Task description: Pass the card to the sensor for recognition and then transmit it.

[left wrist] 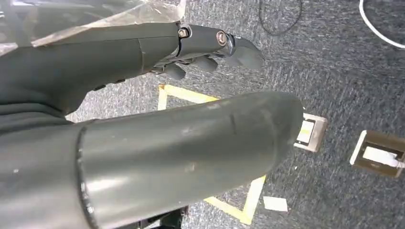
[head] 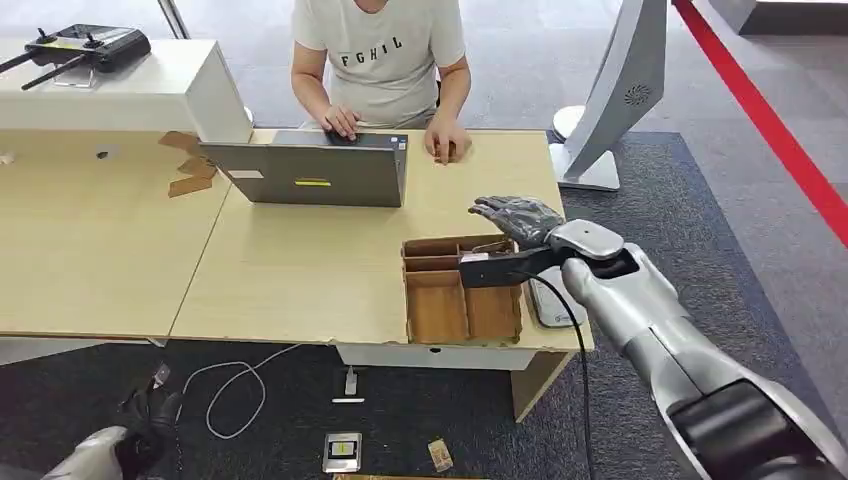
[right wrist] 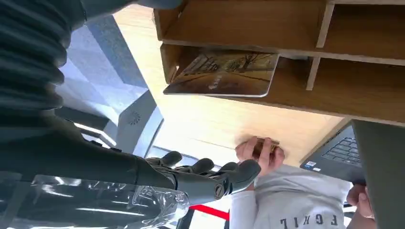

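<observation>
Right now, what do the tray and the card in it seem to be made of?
Tray: probably thin wood or fibreboard, matte brown, with plain dividers. Card: likely plastic or coated paper, with a printed picture and a faint sheen.

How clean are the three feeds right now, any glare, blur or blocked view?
Head view: even light, sharp, right hand above the wooden tray. Right wrist view: turned, card readable, bright washout behind the fingers. Left wrist view: left hand close, soft, blocking much of the carpet.
</observation>
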